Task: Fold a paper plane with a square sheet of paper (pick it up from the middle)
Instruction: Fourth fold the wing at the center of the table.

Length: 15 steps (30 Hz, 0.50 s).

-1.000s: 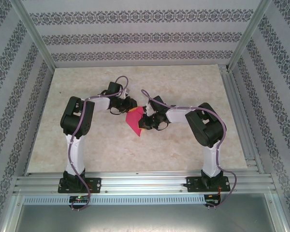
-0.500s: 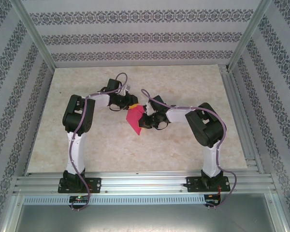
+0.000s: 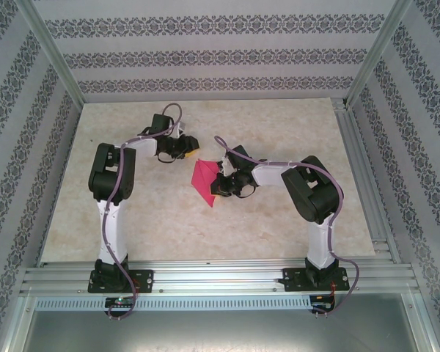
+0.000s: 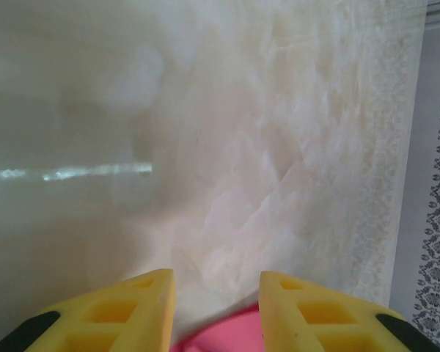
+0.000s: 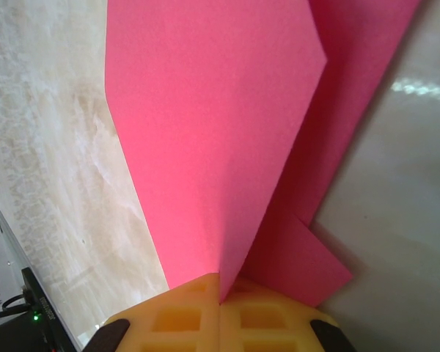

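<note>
The magenta-pink paper [image 3: 203,183] is folded into a pointed dart shape and sits mid-table with its tip toward the near edge. My right gripper [image 3: 218,188] is shut on its right side. In the right wrist view the yellow fingers [image 5: 183,315] pinch a raised fold of the paper [image 5: 213,125] at the gripper [image 5: 220,282], with lower layers spreading to the right. My left gripper [image 3: 193,147] hovers up and to the left of the paper, apart from it. In the left wrist view it stands open [image 4: 216,282] with a pink edge [image 4: 227,334] low between the fingers.
The table top [image 3: 279,117] is pale marble-patterned. Aluminium rails [image 3: 359,169] run along its right side and near edge. Patterned walls [image 3: 205,59] close in the back and both sides.
My left gripper has drawn back up and to the left, away from the paper's upper edge. The right gripper and the paper have stayed put.
</note>
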Tool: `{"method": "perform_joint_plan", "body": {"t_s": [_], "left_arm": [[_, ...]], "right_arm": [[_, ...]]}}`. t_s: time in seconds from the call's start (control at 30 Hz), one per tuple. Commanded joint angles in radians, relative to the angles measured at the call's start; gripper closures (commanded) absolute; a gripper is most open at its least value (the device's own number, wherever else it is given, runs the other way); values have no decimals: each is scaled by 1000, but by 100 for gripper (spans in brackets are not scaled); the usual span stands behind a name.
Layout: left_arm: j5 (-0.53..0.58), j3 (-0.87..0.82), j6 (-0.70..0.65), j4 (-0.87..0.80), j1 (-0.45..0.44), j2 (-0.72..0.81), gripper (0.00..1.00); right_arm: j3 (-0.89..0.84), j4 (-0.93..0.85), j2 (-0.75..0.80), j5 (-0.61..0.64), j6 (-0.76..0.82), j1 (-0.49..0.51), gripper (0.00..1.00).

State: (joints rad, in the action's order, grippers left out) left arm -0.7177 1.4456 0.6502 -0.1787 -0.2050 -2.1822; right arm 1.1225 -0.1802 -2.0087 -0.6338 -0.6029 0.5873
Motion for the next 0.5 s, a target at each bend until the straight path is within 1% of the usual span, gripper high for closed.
{"method": "perform_joint_plan", "body": {"t_s": [0.0, 0.07, 0.17, 0.3, 0.4, 0.47], "left_arm": [[-53, -92, 17, 31, -26, 145, 64], [-86, -170, 40, 70, -49, 198, 66], [-85, -254, 72, 97, -92, 242, 68], [-93, -289, 89, 122, -145, 230, 69], [-87, -290, 110, 148, -167, 198, 71], [-43, -288, 117, 133, -170, 178, 73]], "right_arm": [[15, -50, -32, -9, 16, -2, 95], [15, -50, -30, -9, 17, -1, 94], [11, -43, -26, -11, 13, -3, 92], [8, -28, -14, -19, 6, -1, 86], [2, -9, 6, -24, -2, 0, 83], [3, -14, 18, -30, 2, -1, 82]]}}
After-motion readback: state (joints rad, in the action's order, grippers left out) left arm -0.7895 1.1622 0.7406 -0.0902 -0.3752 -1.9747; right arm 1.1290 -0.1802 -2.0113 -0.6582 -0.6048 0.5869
